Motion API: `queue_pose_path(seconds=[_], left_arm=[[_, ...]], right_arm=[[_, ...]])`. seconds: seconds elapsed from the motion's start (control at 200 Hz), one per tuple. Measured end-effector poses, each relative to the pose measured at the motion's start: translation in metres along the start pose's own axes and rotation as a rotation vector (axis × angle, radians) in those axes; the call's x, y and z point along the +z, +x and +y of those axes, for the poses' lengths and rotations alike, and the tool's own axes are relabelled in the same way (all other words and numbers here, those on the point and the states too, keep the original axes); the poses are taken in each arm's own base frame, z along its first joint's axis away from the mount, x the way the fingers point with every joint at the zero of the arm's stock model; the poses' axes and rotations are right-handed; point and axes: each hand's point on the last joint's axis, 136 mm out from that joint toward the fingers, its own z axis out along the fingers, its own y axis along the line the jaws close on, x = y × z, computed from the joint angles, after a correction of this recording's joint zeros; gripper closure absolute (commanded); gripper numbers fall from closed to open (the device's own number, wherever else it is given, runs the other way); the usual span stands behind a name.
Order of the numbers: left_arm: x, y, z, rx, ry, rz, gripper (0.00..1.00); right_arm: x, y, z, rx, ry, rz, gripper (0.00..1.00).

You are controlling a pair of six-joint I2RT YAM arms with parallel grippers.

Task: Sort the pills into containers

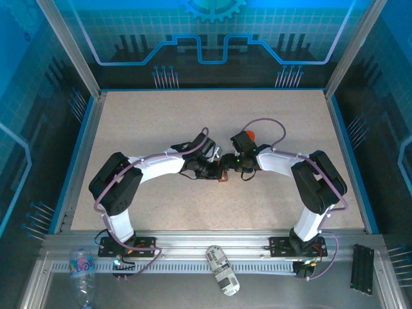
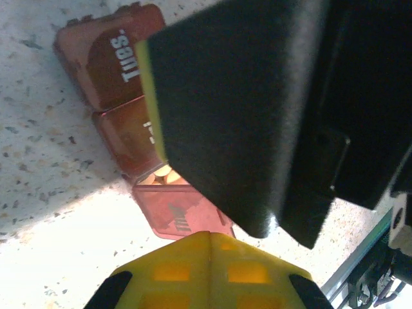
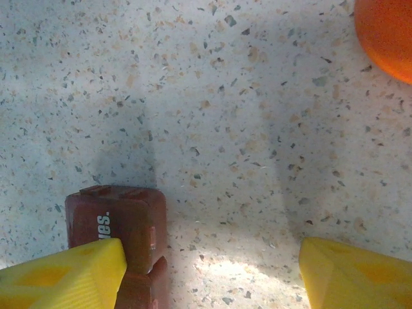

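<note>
The left gripper (image 2: 207, 254) has its yellow fingers pressed together into one wedge at the bottom centre of the left wrist view. Whether anything is pinched between them cannot be told. Just above the wedge's tip lies the maroon box (image 2: 122, 96), running from the upper left of that frame down toward the centre. Its upper cell is covered by a lid printed "TUES.". At its lower end a lid (image 2: 180, 215) is folded open, just beside the fingertips. In the uncovered cell sit a few pale rounded shapes (image 2: 161, 174), possibly pills, though they are blurred and half hidden. A large dark block (image 2: 257, 116) with a yellow-green edge overlaps the box from the upper right.

The right gripper (image 3: 209, 273) has its yellow fingers well apart, one in the lower left corner and one in the lower right of the right wrist view. The end of the maroon box stands just inside the lower-left finger, which overlaps it. The gap to the other finger is bare speckled tabletop (image 3: 212, 96). An orange bottle sits at the upper right corner (image 3: 386, 32), well apart from the box.

From the top view, both arms bend inward and their grippers meet over the box at the centre of the table, with the orange bottle just behind the right wrist. On the rail at the bottom of the frame lie a clear plastic bottle (image 1: 80, 269), a labelled white cylinder (image 1: 222, 270) and a black strip (image 1: 362, 267).
</note>
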Motion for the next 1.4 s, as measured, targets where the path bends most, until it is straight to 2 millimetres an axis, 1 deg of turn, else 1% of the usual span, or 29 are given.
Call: queue_pose_path(seconds=[0.205, 0.33, 0.705, 0.926, 1.401], left_arm=[[0.014, 0.006, 0.005, 0.003, -0.017, 0.022, 1.0], [0.018, 0.007, 0.008, 0.001, -0.028, 0.026, 1.0], [0.019, 0.003, 0.011, 0.004, -0.045, 0.007, 1.0], [0.021, -0.002, 0.008, 0.004, -0.05, -0.024, 1.0], [0.027, -0.006, 0.01, 0.016, -0.133, -0.093, 1.0]], right_arm=[[0.001, 0.0, 0.001, 0.007, -0.008, 0.0, 0.27], [0.001, -0.001, 0.002, 0.008, -0.01, -0.001, 0.27], [0.001, -0.002, 0.003, 0.008, -0.013, 0.005, 0.28], [0.002, -0.001, 0.003, 0.008, -0.014, 0.007, 0.28], [0.003, -0.003, 0.001, 0.035, -0.022, 0.014, 0.29]])
